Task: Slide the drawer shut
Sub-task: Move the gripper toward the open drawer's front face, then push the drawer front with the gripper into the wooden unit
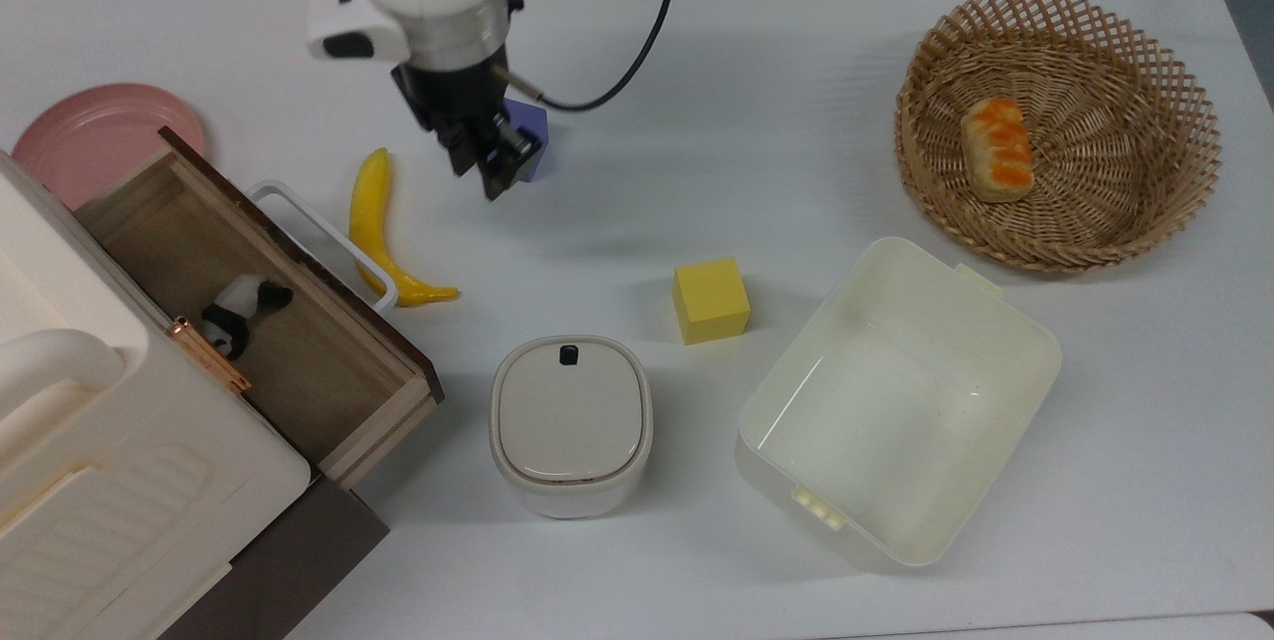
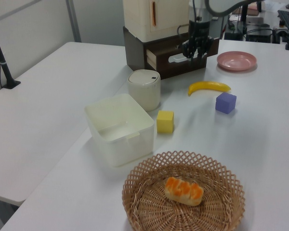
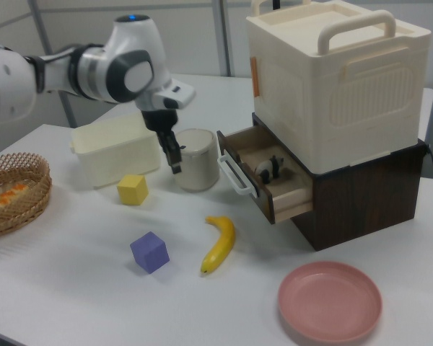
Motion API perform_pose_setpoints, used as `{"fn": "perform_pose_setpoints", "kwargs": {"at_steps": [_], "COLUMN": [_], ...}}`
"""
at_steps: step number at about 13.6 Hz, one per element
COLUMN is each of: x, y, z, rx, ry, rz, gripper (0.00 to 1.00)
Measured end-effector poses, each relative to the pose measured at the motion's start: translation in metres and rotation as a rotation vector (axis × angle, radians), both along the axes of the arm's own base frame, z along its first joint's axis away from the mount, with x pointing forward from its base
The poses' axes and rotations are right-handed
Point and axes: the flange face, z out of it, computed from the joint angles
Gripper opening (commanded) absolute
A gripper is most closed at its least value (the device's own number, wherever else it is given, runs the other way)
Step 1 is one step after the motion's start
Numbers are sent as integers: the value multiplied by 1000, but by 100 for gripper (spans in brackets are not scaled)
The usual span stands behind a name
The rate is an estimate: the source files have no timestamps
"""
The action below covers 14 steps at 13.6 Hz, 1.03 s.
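End effector (image 1: 490, 165) (fingers partly open) empty, airborne

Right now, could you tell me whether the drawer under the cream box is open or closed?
Open. The drawer is pulled well out of the dark cabinet, its wooden inside exposed with a small panda toy lying in it, and its white loop handle juts forward.

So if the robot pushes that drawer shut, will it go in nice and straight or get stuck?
The drawer looks like a stiff wooden box, so it probably slides rather than bends. Its white handle spans the front; an off-centre push might skew it. The small toy panda inside looks light and could slide around.
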Motion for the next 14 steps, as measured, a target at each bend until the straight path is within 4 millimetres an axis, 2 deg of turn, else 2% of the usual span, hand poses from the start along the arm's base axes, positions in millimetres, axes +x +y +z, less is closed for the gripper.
{"fn": "perform_pose_setpoints", "kwargs": {"at_steps": [2,4,7,10,14], "x": [14,21,32,42,50], "y": [-24,-42,-68,-73,-104], "z": [-25,-34,-37,-50,-39], "rx": [-15,-26,-64,-109,-170], "ry": [-24,-30,-84,-131,-261], "rz": [-32,-59,-83,-65,-84], "gripper": [31,31,31,30,28]}}
